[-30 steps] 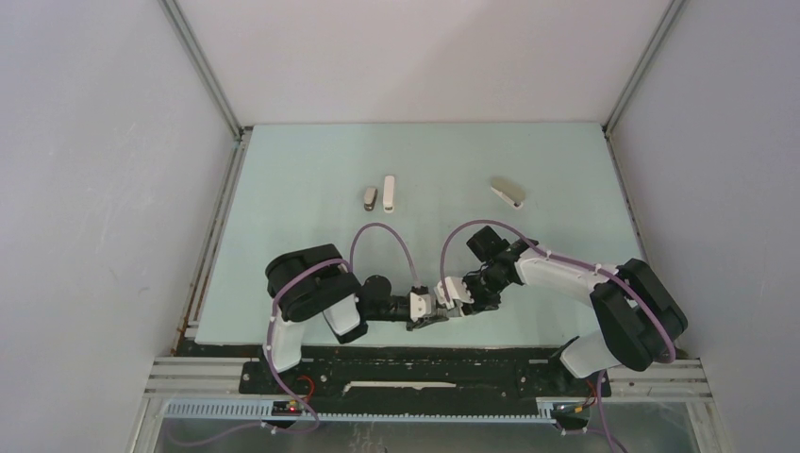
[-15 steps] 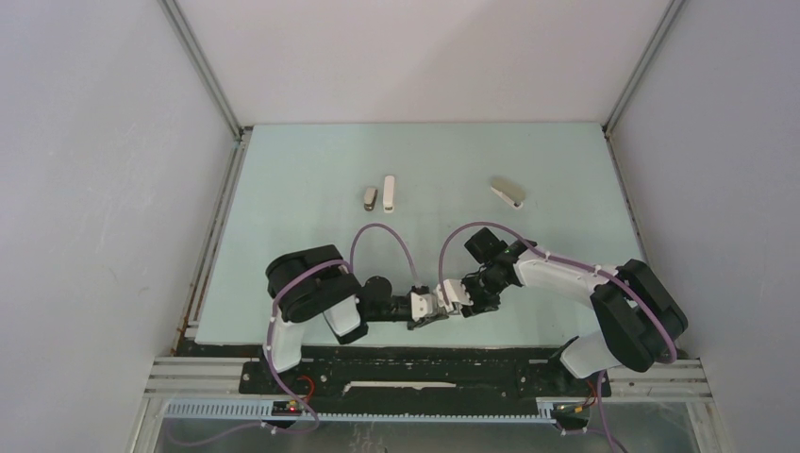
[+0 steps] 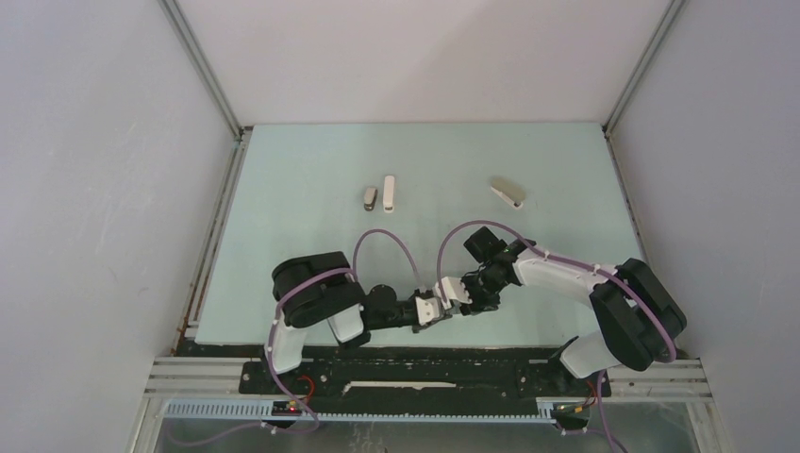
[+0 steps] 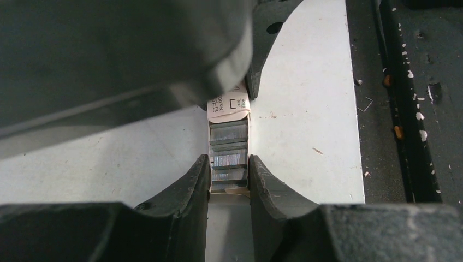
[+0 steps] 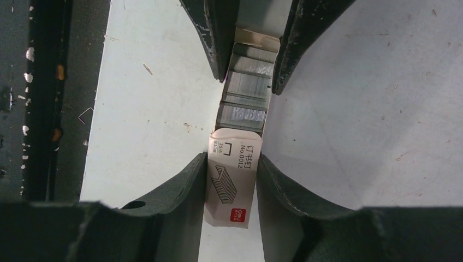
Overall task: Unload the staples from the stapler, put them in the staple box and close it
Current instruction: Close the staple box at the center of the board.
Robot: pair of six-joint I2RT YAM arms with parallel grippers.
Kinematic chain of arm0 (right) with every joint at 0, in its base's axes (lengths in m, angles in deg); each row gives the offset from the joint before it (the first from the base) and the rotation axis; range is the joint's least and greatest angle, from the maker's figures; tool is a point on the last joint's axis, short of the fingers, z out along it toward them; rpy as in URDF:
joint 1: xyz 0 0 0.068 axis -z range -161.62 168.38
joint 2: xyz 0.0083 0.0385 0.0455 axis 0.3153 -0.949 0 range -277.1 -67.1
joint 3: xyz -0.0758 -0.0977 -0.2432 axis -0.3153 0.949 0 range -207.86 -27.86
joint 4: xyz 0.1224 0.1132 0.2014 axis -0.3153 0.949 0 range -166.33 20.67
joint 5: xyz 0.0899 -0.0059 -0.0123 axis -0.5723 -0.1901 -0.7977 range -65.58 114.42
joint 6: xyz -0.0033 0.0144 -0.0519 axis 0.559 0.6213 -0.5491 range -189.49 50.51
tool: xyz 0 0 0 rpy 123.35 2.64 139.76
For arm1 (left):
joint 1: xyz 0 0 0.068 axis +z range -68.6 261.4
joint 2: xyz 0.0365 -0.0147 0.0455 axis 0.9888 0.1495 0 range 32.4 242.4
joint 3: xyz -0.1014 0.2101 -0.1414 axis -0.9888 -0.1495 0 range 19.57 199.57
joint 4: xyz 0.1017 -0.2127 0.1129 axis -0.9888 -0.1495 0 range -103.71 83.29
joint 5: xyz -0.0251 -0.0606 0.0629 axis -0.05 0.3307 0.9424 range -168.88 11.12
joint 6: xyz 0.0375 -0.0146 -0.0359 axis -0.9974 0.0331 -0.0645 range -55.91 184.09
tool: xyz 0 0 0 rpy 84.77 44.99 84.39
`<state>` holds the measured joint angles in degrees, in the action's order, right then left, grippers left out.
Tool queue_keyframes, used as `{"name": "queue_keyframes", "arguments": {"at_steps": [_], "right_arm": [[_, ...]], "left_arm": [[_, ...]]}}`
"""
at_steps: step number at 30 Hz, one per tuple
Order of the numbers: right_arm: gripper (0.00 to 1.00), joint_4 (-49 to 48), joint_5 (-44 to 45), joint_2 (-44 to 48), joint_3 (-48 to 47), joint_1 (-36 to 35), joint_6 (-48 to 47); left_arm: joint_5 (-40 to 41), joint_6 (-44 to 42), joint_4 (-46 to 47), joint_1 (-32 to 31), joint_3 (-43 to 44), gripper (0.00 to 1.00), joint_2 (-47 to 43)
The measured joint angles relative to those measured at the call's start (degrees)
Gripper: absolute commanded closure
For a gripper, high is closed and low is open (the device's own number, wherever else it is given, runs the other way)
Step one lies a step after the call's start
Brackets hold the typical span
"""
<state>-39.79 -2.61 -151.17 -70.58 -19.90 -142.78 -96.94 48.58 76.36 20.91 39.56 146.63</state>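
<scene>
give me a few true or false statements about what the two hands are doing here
1. The left hand and the right hand both grip the staple box. True.
2. The box is shut, with nothing showing inside. False: silvery staples show in the part pulled open between the hands.
3. The hands meet at the near edge of the table. True.
4. The left hand holds the slim white stapler. False: it lies far back, away from both hands.
</scene>
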Motion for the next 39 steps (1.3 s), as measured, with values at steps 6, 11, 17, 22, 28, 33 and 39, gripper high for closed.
{"name": "queue_keyframes", "arguments": {"at_steps": [6,11,17,22,28,33,39], "right_arm": [[0.55,0.1,0.2,-0.6,-0.6,-0.1,0.9],[0.56,0.2,0.0,-1.0,-0.9,0.0,1.1],[0.56,0.2,-0.1,-1.7,-1.6,0.2,1.4],[0.56,0.0,-0.3,-2.1,-2.0,0.4,2.1],[0.56,0.0,-0.5,-2.5,-2.2,0.7,2.4],[0.53,0.1,-0.5,-2.8,-2.5,0.7,2.6],[0.35,0.7,-0.5,-3.2,-2.9,1.1,4.2]], "left_arm": [[2.6,2.0,0.5,-0.9,0.0,0.83,0.1],[5.5,3.9,1.0,-2.1,-0.2,0.82,0.2],[10.3,5.7,2.8,-4.1,-0.5,0.83,1.0],[13.9,6.6,3.8,-5.5,-0.5,0.83,1.7],[16.8,7.7,4.3,-6.5,-0.5,0.82,2.0],[17.3,8.3,4.4,-6.6,-0.5,0.71,2.0],[18.1,9.0,4.2,-6.6,-0.5,0.49,2.0]]}}
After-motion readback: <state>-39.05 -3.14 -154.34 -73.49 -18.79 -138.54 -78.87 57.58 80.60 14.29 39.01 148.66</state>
